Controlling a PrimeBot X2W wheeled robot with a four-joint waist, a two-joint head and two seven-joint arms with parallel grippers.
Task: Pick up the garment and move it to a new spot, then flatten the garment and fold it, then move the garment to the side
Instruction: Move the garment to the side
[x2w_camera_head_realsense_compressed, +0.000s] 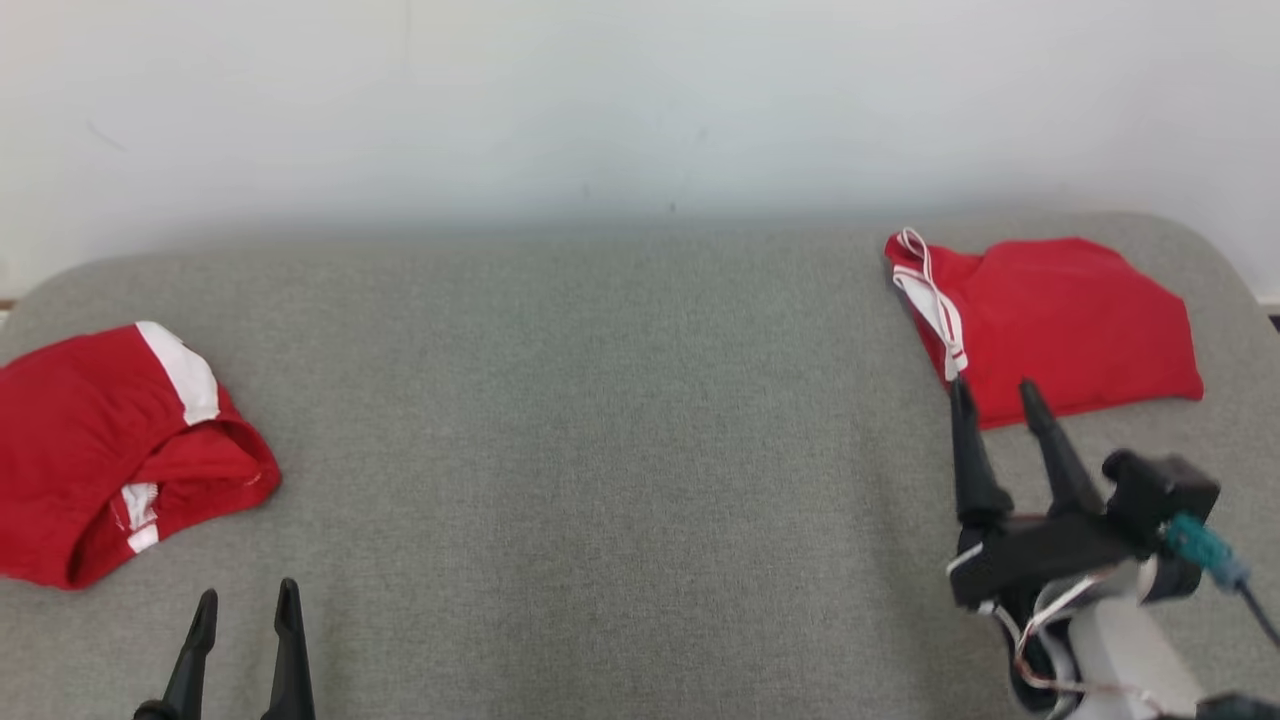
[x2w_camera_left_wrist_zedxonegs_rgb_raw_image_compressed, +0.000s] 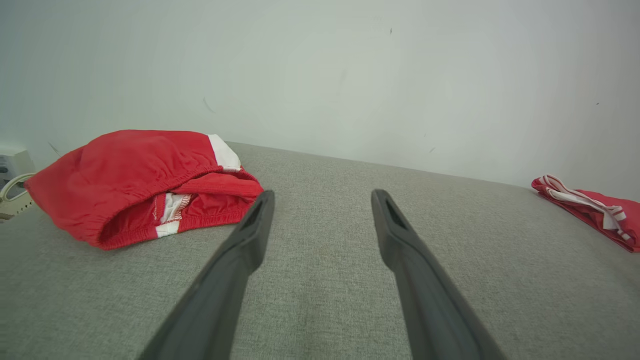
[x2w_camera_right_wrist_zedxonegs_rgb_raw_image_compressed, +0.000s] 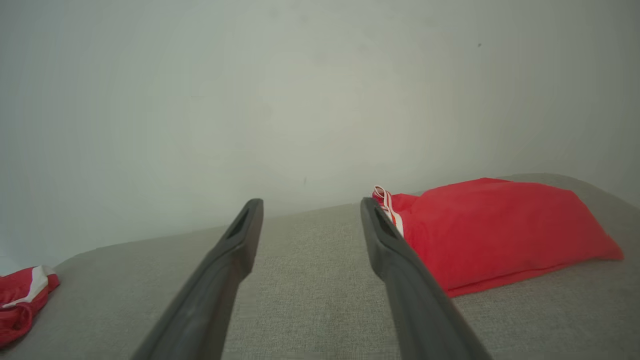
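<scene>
The right claw stands at the lower right of the head view with its two fingers apart and nothing between them. Their tips reach the near edge of the folded red garment, which lies flat at the upper right, near the tabletop's rounded far corner; they are up in the air and do not touch the cloth. A white-and-red striped band runs along that garment's left edge. The left claw rises from the bottom edge at the lower left, fingers likewise spread and empty, just short of the crumpled red garment, which runs off the picture's left edge. Between the two garments the grey fabric tabletop is broad and bare, running back to a pale wall. The left wrist view looks into the crumpled garment's gathered opening, with white patches inside, and shows a pale box with a cable at the far left edge. The right wrist view shows the folded garment lying low and smooth just right of the right finger.
</scene>
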